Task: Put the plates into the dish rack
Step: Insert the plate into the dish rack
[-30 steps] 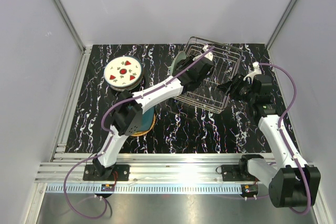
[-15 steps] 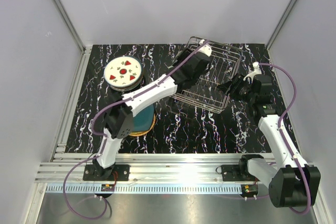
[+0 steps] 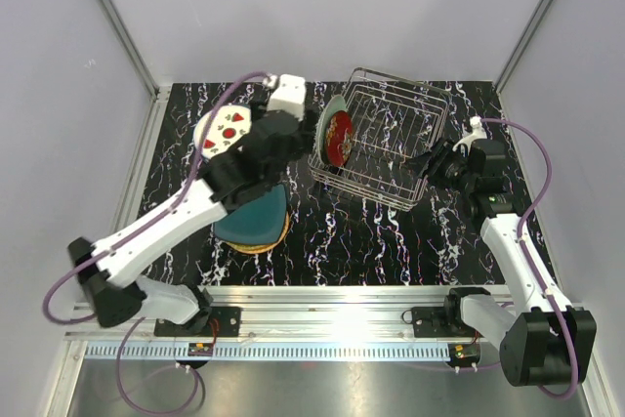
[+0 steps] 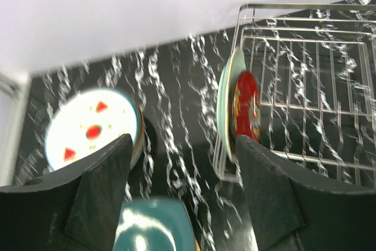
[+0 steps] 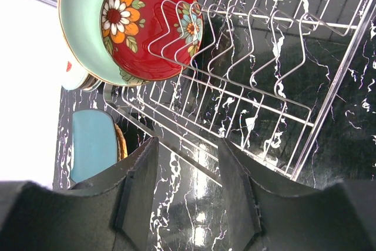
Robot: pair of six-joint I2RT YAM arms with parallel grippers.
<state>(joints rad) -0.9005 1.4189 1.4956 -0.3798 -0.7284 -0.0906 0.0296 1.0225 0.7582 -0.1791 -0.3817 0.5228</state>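
The left arm stretches diagonally across the worktop [image 3: 332, 231], its hand [image 4: 183, 145] poised above the gap between the white strawberry plate [image 4: 88, 130] and the dish rack [image 3: 391, 139], fingers spread, released and grasping nothing. The right arm extends forward from its base, its hand [image 5: 188, 145] at the rack's near right corner with fingers parted (no wire appears clamped between them). The red plate [image 3: 339, 137] and the mint-green plate [image 5: 79, 22] stand on edge together at the rack's left end, while the dark teal plate [image 3: 256, 217] lies flat on the worktop.
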